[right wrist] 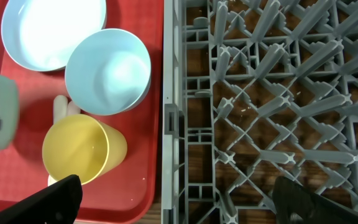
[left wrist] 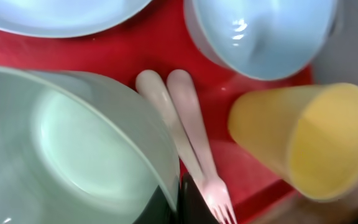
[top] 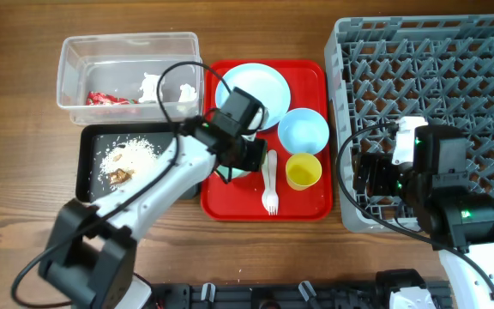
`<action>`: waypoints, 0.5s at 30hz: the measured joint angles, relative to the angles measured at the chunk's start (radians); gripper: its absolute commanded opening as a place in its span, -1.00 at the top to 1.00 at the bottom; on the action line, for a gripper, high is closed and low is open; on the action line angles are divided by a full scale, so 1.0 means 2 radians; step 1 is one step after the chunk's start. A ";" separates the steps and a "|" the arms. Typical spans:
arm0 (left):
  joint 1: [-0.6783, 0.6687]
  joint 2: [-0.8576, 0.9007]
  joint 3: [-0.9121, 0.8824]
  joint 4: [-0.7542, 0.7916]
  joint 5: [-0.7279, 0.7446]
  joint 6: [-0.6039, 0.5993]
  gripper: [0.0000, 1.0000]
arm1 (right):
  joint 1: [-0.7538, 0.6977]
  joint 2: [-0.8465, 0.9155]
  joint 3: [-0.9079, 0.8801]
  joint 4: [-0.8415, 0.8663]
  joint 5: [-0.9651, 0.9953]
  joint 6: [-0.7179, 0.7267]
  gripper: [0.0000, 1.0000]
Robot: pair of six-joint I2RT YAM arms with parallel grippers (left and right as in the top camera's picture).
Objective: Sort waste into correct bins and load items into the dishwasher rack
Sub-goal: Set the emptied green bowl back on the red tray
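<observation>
My left gripper (top: 237, 161) (left wrist: 179, 208) is shut on the rim of the pale green bowl (left wrist: 73, 137) over the red tray (top: 230, 202); from overhead the arm hides most of the bowl. The white fork (top: 270, 202) (left wrist: 217, 190) and spoon (top: 271, 161) lie side by side beside it. The light blue plate (top: 251, 86), light blue bowl (top: 303, 130) (right wrist: 107, 71) and yellow cup (top: 303, 170) (right wrist: 79, 152) stand on the tray. My right gripper (top: 376, 176) (right wrist: 176, 202) is open and empty over the left edge of the grey dishwasher rack (top: 436, 69) (right wrist: 278, 93).
The clear tub (top: 127, 41) at the back left holds the red wrapper (top: 110, 99) and white tissue (top: 153, 86). The black tray (top: 84, 163) in front of it holds crumbly food scraps (top: 127, 159). Bare wood lies at the front left.
</observation>
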 measured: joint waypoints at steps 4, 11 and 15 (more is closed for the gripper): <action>-0.005 0.027 0.000 0.024 -0.022 -0.012 0.40 | 0.000 0.000 0.000 -0.002 0.000 0.000 -1.00; -0.005 0.029 0.000 0.029 -0.031 -0.014 0.09 | 0.000 0.000 0.000 -0.006 0.000 0.000 -0.99; -0.005 0.010 0.000 0.030 -0.022 -0.014 -0.55 | 0.000 0.000 0.000 -0.007 0.000 0.000 -1.00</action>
